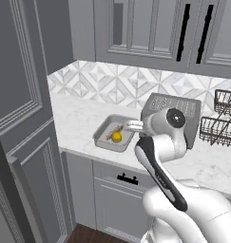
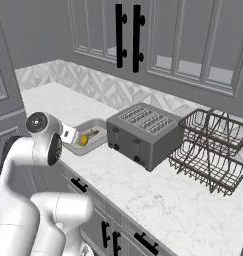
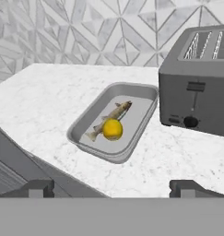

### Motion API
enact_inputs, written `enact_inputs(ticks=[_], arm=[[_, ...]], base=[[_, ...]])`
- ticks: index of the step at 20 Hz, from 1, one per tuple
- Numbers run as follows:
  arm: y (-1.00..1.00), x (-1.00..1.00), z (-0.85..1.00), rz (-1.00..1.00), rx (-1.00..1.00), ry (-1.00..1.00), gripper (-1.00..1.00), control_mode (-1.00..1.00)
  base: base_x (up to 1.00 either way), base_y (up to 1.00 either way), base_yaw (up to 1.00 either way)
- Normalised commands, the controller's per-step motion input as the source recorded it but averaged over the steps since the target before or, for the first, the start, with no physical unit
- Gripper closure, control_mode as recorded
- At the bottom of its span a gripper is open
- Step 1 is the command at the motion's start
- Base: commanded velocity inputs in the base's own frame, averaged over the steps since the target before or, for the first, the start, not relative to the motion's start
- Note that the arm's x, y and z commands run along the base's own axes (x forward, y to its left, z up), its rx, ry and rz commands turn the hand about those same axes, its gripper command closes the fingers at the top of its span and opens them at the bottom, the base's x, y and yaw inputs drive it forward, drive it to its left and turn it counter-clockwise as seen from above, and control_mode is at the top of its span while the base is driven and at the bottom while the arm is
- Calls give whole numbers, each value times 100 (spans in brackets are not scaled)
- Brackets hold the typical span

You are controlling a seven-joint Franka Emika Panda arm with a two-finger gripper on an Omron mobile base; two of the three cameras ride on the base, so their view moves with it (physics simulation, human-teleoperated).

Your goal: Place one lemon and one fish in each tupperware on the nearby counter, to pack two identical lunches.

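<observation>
Tupperware, the shallow light-grey rectangular plastic tray (image 3: 114, 123), sits on your white marble-look surface (image 3: 49, 97) beside the grey toaster (image 3: 198, 83), packed with one round yellow lemon (image 3: 112, 129) touching a slender fish (image 3: 114, 114). Your tool (image 3: 112, 188) hangs back, jaws wide and empty.

Your arm (image 1: 157, 161) rises from the lower right of the left base view, elbow bent, wrist at frame centre. Gripper (image 3: 112, 186) sits at the bottom of the hand view — jaws spread wide, nothing between them — fingertips (image 3: 37, 188) dark, level.
</observation>
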Motion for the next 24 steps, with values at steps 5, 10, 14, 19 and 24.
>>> enact_inputs(ticks=[5, 10, 14, 19, 24], arm=[[0, -100, 98, 3, -13, 18, -100, -100], [-31, -100, 14, 3, -1, -1, -100, -100], [-61, -100, 0, 4, 0, -4, -100, -100], [-22, -60, 0, 1, 0, -1, -100, 100], [0, 0, 0, 0, 0, 0, -100, 100]], base=[[0, 0, 0], [0, 0, 0], [0, 0, 0], [-40, -6, 0], [-100, 0, 9]])
